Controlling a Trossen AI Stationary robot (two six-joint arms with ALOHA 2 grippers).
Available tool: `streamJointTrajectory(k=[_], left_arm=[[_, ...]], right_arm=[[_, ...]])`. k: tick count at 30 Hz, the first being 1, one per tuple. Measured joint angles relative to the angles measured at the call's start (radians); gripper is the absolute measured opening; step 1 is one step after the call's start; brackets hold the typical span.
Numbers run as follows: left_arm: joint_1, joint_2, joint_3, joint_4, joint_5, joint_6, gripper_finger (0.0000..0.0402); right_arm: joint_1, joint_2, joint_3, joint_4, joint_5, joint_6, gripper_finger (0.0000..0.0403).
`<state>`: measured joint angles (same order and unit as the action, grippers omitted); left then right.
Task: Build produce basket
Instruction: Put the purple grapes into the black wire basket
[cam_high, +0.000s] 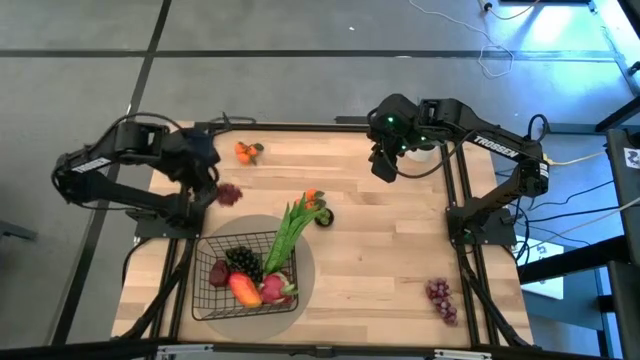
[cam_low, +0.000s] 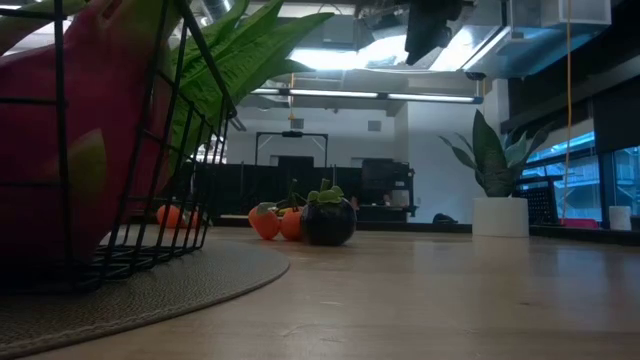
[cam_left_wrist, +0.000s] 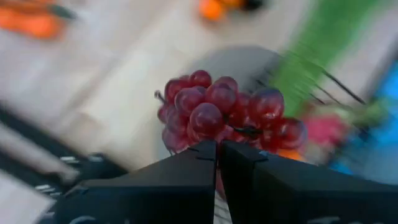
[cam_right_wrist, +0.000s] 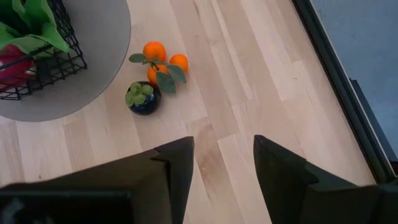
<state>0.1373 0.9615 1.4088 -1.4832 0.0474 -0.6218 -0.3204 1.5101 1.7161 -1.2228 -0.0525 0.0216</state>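
The black wire basket (cam_high: 240, 283) sits on a round grey mat near the table's near left, holding dark grapes, a mango, a pink dragon fruit (cam_low: 70, 110) and green leafy stalks (cam_high: 289, 232). My left gripper (cam_high: 213, 190) is raised just beyond the basket's far left corner, shut on a red-purple grape bunch (cam_left_wrist: 224, 112). My right gripper (cam_right_wrist: 222, 152) is open, high over the table's far right part. Small oranges (cam_right_wrist: 163, 59) and a dark round fruit (cam_right_wrist: 143, 98) lie mid-table. More oranges (cam_high: 246, 151) lie at the far edge, another grape bunch (cam_high: 441, 298) near right. My left gripper pinches the red-purple grape bunch between its two fingertips (cam_left_wrist: 205, 155), at the bunch's side nearest the gripper (cam_left_wrist: 214, 134). The bunch is lifted clear of the table and sticks out beyond the fingertips. The exact spot of contact is hidden by the fingers.
A spiky green plant in a white pot (cam_low: 498, 190) stands at the table's far right, beside my right arm. The round grey mat (cam_high: 305, 265) reaches past the basket. Bare wood lies between the mat and the near-right grapes.
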Motion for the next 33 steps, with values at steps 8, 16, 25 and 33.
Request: streamJointTrajectory(k=[8,16,25,33], left_arm=[[-0.157,0.001,0.014,0.06,0.251,-0.13,0.0],[-0.314,0.075,0.014,0.194,0.313,-0.215,0.0],[-0.44,0.229,0.014,0.218,0.36,-0.252,0.0],[-0.484,0.376,0.014,0.216,0.357,-0.217,0.0]], right_arm=[[0.0,0.0,0.0,0.0,-0.036,-0.003,0.0154],[0.0,0.0,0.0,0.002,-0.302,-0.09,0.0154],[0.001,0.0,0.0,0.032,-0.48,-0.184,0.0154],[0.001,0.0,0.0,0.037,-0.481,-0.187,0.0154]])
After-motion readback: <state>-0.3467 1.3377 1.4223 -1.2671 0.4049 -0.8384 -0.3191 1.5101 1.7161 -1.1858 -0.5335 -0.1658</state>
